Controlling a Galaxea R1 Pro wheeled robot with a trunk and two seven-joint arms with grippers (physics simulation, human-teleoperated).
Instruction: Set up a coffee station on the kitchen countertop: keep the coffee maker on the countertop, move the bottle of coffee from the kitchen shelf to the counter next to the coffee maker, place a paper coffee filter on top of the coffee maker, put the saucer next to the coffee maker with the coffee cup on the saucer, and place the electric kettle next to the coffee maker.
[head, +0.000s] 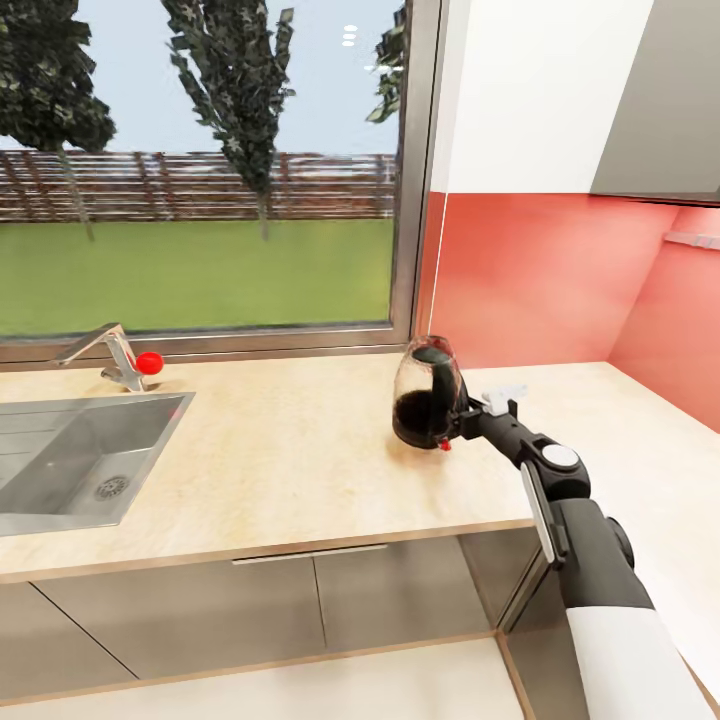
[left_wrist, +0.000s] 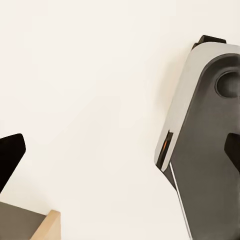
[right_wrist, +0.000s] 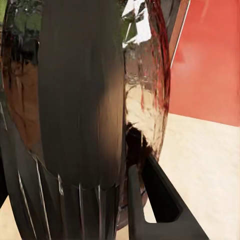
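Glassy black-based electric kettle (head: 427, 394) upright on pale wooden tabletop (head: 280, 460), right hand (head: 462, 413) pinching its handle; best kept level, released gently.

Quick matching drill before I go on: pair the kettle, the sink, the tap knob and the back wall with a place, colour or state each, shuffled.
Things:
1. kettle
2. sink
3. tap knob
4. back wall

Descriptions:
A. red and round, below the window
B. coral red, behind the counter
C. held at its side by the right gripper, standing on the counter
D. grey metal, sunk into the counter's left part

Pairs: 1-C, 2-D, 3-A, 4-B
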